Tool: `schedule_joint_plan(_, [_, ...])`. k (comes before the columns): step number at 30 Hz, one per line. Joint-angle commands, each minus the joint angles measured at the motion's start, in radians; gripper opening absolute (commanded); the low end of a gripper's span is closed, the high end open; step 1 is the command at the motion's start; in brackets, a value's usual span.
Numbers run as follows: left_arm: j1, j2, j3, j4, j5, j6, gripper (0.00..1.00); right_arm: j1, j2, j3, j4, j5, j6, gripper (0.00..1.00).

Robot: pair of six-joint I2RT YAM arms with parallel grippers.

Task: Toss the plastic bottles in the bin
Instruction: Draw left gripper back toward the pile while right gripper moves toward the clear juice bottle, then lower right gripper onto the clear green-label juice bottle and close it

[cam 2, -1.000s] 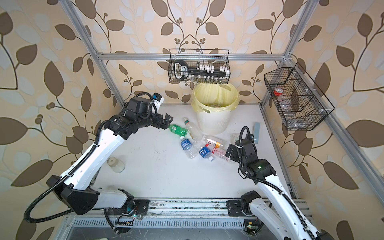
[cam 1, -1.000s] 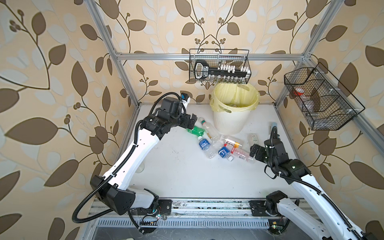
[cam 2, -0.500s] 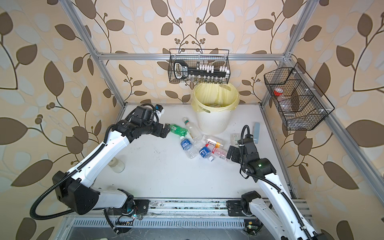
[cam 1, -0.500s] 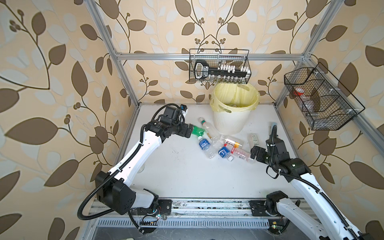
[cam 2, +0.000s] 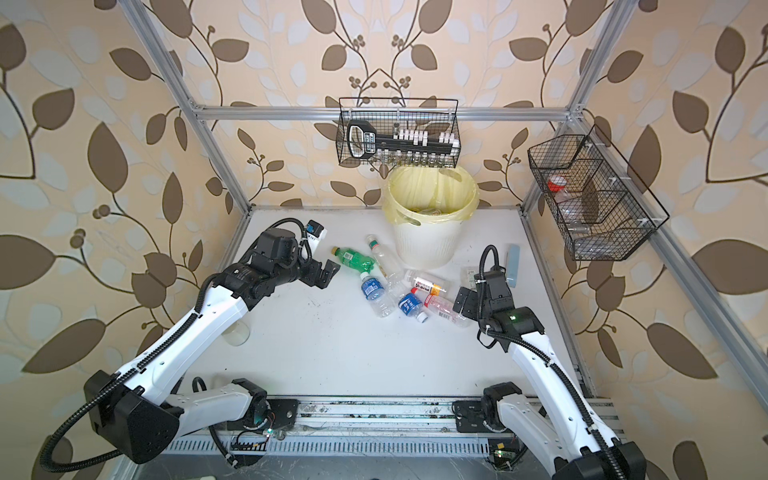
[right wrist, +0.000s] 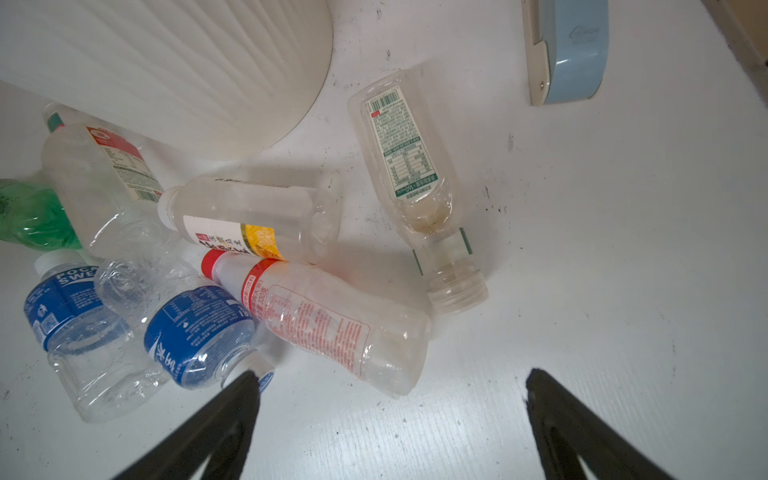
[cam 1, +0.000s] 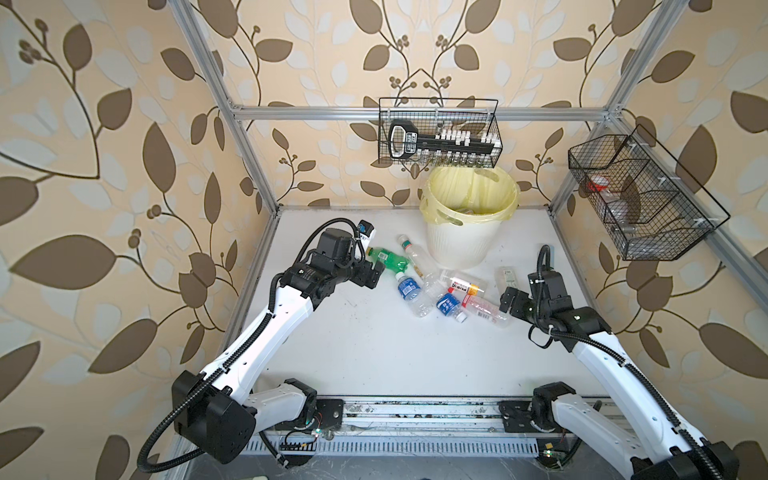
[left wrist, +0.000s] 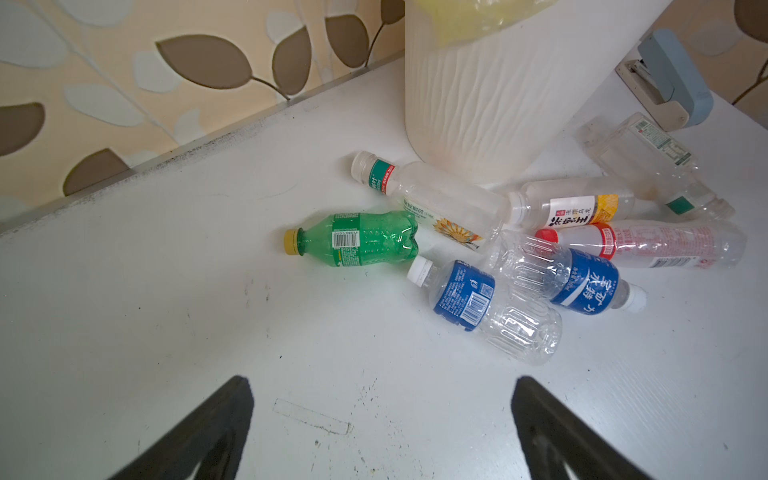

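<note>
Both claws gape wide, empty: left gripper (left wrist: 382, 380) has the green bottle (cam 1: 388, 258) at about twelve o'clock; right gripper (right wrist: 392, 372) is near the red-capped bottle (right wrist: 324, 324); the blue-labelled bottle (right wrist: 62, 303) reads "POC… SWE…".

back wire basket (cam 1: 478, 120): hangs on rail (cam 1: 311, 111) | side wire basket (cam 1: 665, 245): hangs at right | pale-blue case (cam 2: 513, 259): on table (cam 1: 374, 353)
</note>
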Motion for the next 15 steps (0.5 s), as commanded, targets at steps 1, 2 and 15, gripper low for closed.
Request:
schedule_joint_plan(1, [0.003, -0.004, -0.068, 0.118, 0.005, -0.007, 0.99, -0.028, 0.044, -0.011, 0.054, -0.024, -0.038, 1.00])
schedule_joint_plan(2, [0.005, -0.002, -0.083, 0.133, -0.019, -0.022, 0.99, -0.042, 0.064, -0.006, 0.060, -0.029, -0.049, 1.00])
schedule_joint_plan(15, [0.128, 0.015, -0.179, 0.134, 0.141, -0.046, 0.99, -0.188, 0.285, 0.060, 0.153, -0.110, -0.160, 1.00])
